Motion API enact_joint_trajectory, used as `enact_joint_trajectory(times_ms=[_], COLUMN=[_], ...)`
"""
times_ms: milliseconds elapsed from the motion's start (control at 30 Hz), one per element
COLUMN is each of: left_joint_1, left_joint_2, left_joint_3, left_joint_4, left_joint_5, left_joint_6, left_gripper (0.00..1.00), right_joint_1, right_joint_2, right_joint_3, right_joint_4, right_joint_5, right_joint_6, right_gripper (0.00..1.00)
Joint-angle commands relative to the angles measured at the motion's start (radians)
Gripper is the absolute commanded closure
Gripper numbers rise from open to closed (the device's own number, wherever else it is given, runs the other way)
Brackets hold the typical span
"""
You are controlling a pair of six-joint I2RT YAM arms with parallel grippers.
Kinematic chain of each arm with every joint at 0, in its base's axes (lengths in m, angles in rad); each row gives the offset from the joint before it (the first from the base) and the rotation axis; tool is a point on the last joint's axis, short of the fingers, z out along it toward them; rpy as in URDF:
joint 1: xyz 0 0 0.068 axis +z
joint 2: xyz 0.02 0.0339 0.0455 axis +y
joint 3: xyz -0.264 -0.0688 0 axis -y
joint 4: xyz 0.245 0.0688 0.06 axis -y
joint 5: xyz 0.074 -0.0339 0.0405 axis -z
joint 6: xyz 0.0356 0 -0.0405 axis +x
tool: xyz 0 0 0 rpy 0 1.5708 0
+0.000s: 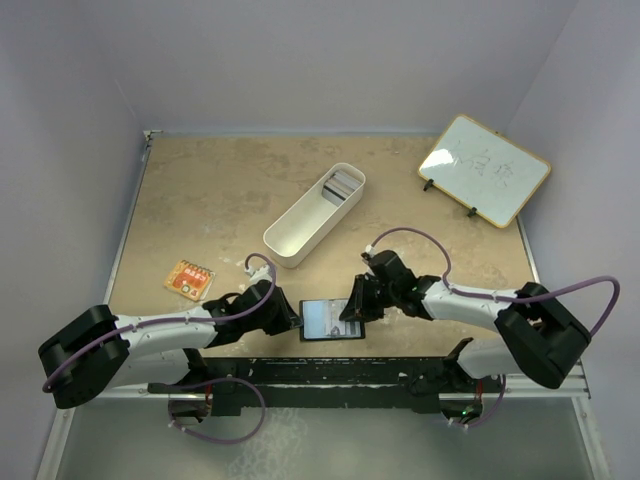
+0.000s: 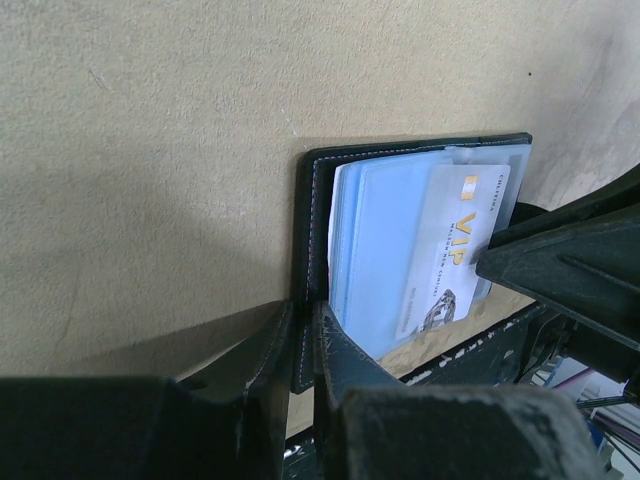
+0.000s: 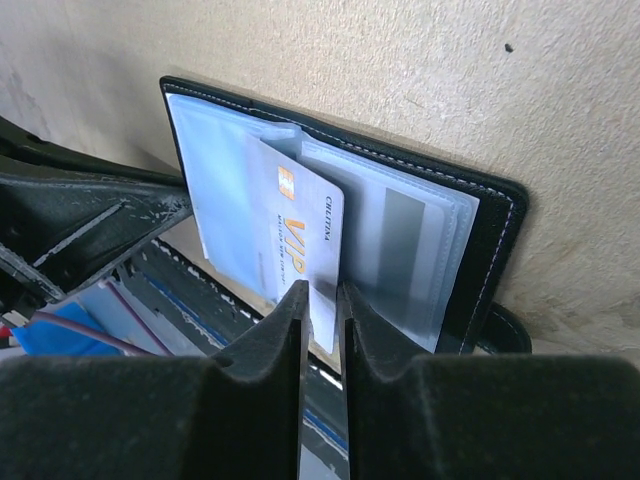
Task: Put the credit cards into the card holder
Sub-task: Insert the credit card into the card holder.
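The black card holder [image 1: 328,320] lies open at the table's near edge, its blue-grey clear sleeves up. My left gripper [image 1: 290,320] is shut on its left black cover [image 2: 308,250]. My right gripper [image 1: 352,312] is shut on the edge of a white VIP credit card [image 3: 300,240], which sits partway inside a sleeve of the holder [image 3: 480,250]. The same card [image 2: 455,250] shows in the left wrist view under the right fingers [image 2: 570,260]. More credit cards [image 1: 340,186] stand stacked in the far end of the long white tray [image 1: 300,225].
A small orange card [image 1: 188,279] lies at the left. A whiteboard [image 1: 484,168] stands at the back right. The black rail [image 1: 330,375] runs along the table's near edge right under the holder.
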Motion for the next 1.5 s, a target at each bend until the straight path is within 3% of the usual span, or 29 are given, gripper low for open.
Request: enact_joint_trajectory(times_ms=[0, 200, 367, 600, 1100, 1467], left_joint_1=[-0.008, -0.010, -0.009, -0.010, -0.010, -0.010], left_joint_2=[-0.007, -0.010, -0.014, -0.013, -0.002, -0.023], left_joint_3=[-0.005, -0.006, -0.009, -0.001, 0.000, 0.019], left_joint_4=[0.026, 0.024, 0.021, 0.020, 0.027, -0.014], left_joint_5=[-0.008, -0.012, -0.014, -0.014, -0.015, -0.037], left_joint_6=[-0.012, -0.012, -0.012, -0.008, -0.004, 0.005], left_gripper=[0.90, 0.90, 0.90, 0.90, 0.90, 0.90], right_joint_1=[0.011, 0.023, 0.037, 0.042, 0.073, 0.075], right_joint_2=[0.011, 0.027, 0.018, 0.012, 0.098, 0.041], right_joint_3=[0.021, 0.041, 0.071, 0.090, 0.133, 0.160], right_joint_4=[0.006, -0.010, -0.068, -0.097, -0.002, -0.075], right_joint_5=[0.026, 0.049, 0.088, 0.108, 0.043, 0.062], right_joint_6=[-0.006, -0.020, -0.042, -0.055, -0.068, -0.106], right_gripper=[0.79, 0.79, 0.71, 0.70, 0.71, 0.61])
